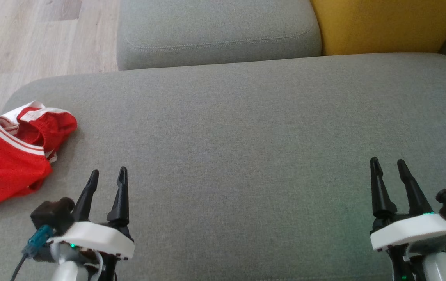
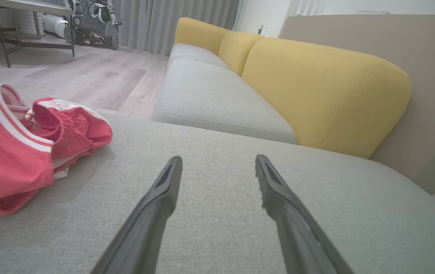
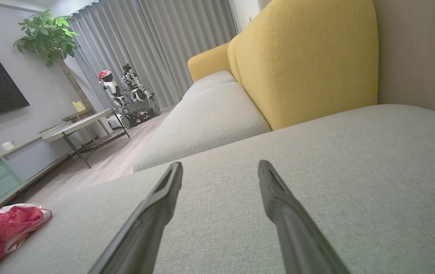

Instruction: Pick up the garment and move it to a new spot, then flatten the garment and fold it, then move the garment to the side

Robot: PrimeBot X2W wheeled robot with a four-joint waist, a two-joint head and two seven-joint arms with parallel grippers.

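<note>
A red garment [image 1: 10,156] with white-striped trim lies crumpled at the left edge of the grey sofa cushion [image 1: 246,128]; it runs out of the head view on the left. The left wrist view has the garment [image 2: 15,152] at its left, and the right wrist view has the garment [image 3: 4,228] at the far lower left. My left gripper [image 1: 107,175] hovers low over the cushion just right of the garment, open and empty. Far to the right, my right gripper [image 1: 388,164] is open too, with nothing between its fingers.
A second grey seat cushion [image 1: 219,31] and a yellow back cushion [image 1: 386,23] lie beyond. Wooden floor [image 1: 31,39] borders the sofa at the left. A table [image 3: 84,125], a TV cabinet and other robots [image 3: 129,95] stand further off in the room.
</note>
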